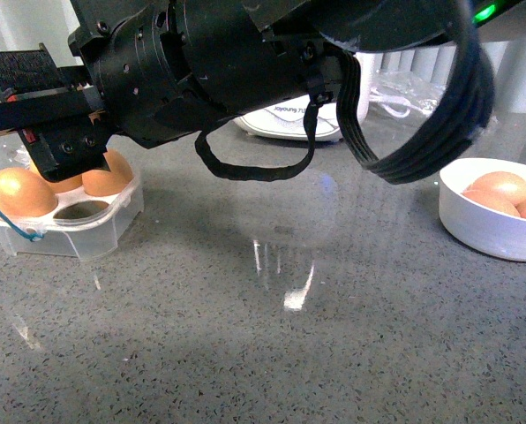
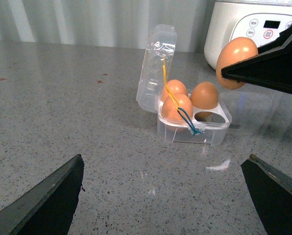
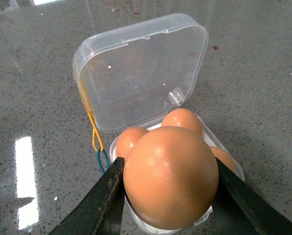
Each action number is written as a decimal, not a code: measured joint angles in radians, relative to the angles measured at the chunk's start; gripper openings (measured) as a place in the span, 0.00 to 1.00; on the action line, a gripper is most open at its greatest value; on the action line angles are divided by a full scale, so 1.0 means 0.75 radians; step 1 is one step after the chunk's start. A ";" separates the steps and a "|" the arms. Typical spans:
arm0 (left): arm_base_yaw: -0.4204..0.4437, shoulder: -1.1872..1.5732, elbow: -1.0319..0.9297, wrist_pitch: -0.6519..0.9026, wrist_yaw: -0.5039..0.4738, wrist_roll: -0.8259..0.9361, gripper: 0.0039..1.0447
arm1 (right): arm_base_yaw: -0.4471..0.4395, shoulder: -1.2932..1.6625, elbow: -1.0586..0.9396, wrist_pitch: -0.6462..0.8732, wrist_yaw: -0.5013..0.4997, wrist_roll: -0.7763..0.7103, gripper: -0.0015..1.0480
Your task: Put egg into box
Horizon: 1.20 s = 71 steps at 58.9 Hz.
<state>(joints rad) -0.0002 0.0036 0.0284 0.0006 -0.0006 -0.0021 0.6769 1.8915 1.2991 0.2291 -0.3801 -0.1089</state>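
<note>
It looked like a kitchen, whether a home one or a mock-up could not be told. The bench (image 1: 245, 353) was a grey speckled, stone-like worktop, polished enough to mirror the lights overhead. At its back stood a white rice cooker (image 2: 236, 22) with a small display and round buttons, set against a pale ribbed wall (image 2: 87, 19). Food was out: a round white bowl (image 1: 475, 231) of brown eggs (image 1: 503, 186), and a clear plastic egg case (image 2: 185, 133), lid open, with more of them seated inside.

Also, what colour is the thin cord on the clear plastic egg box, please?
The thin cord is part yellow, part blue; right wrist view shows it best.
</note>
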 joint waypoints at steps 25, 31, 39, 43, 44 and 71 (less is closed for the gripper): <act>0.000 0.000 0.000 0.000 0.000 0.001 0.94 | 0.007 0.045 0.037 -0.043 0.006 -0.037 0.40; 0.000 0.000 0.000 0.000 0.000 0.000 0.94 | 0.007 0.052 0.041 -0.046 0.008 -0.039 0.40; 0.000 0.000 0.000 0.000 0.000 0.000 0.94 | 0.008 0.061 0.042 -0.047 0.007 -0.041 0.40; 0.000 0.000 0.000 0.000 0.000 0.000 0.94 | 0.008 0.063 0.042 -0.047 0.008 -0.043 0.40; 0.000 0.000 0.000 0.000 0.000 0.000 0.94 | 0.008 0.063 0.042 -0.047 0.009 -0.044 0.40; 0.000 0.000 0.000 0.000 0.000 0.000 0.94 | 0.003 0.066 0.052 -0.054 0.030 -0.051 0.95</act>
<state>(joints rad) -0.0002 0.0036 0.0284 0.0006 -0.0006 -0.0021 0.6792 1.9411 1.3380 0.1886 -0.3576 -0.1471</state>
